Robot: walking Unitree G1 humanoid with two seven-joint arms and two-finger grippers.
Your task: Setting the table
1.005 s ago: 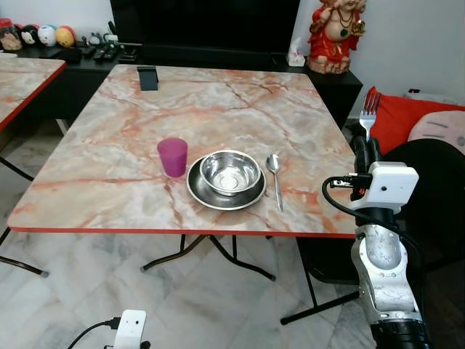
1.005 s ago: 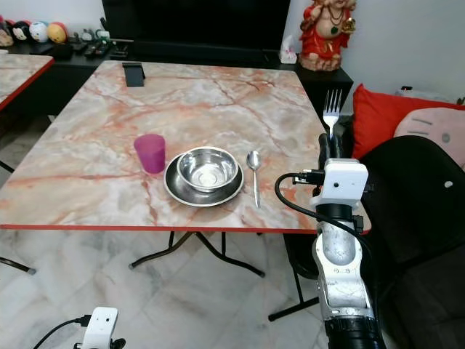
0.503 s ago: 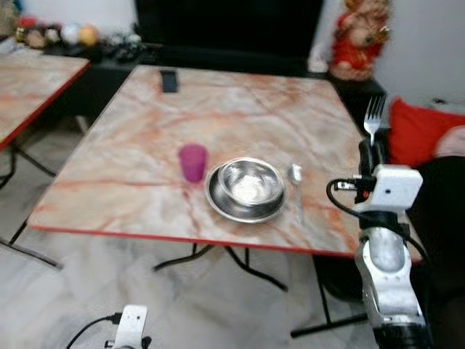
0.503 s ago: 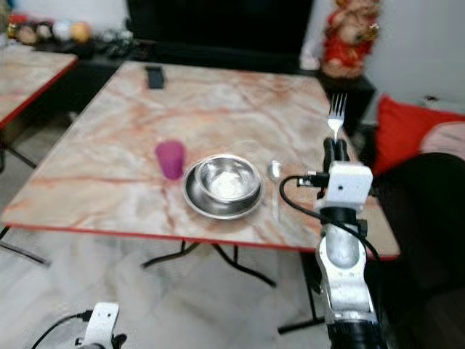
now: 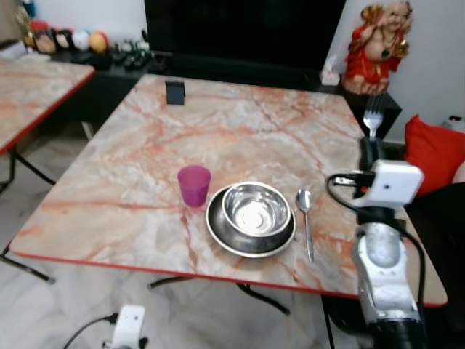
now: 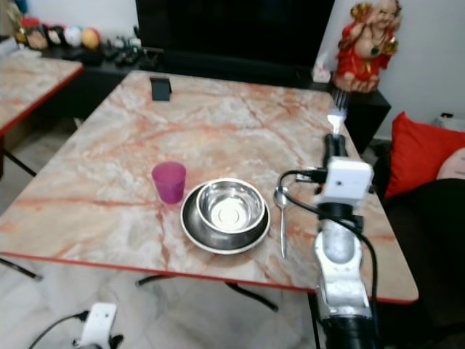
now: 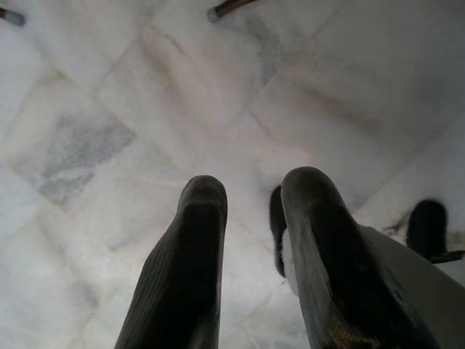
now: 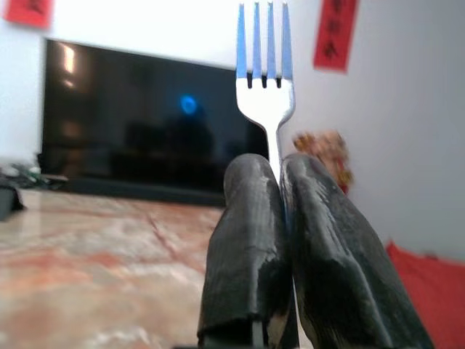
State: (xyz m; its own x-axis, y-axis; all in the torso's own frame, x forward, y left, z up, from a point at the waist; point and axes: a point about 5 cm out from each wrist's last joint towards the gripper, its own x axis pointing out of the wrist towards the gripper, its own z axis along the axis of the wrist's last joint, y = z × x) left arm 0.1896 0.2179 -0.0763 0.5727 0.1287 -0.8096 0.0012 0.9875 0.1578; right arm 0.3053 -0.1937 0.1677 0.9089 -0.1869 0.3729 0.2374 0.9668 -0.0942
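Silver and four-tined, the metal fork point(image 8: 266, 80) is held between the two black fingers of my right gripper point(image 8: 280, 240), which are pinching its handle so that the tines are pointing forward at the far wall, tilted slightly up. I am holding it this way, I judge, because it is the last piece of the place setting and needs carrying over the table before being laid flat.

Just left of the arm, the shiny steel bowl point(image 5: 256, 210) is sitting inside the shallow round steel plate point(image 5: 218, 231), the long steel spoon point(image 5: 306, 220) is lying just beside the plate's right rim, and the small magenta plastic cup point(image 5: 194, 185) is standing against its left side. With the spoon on the right, the bare marble to the plate's left looks the likelier place for the fork, though the cup is crowding it.

I am keeping my right forearm stretched forward, nearly level, over the near right part of the orange-veined marble table with the red edge point(image 5: 109, 182), wrist camera facing the far wall. My left gripper point(image 7: 251, 240) is hanging low over the pale tiled floor point(image 7: 109, 109), fingers parted and holding nothing.
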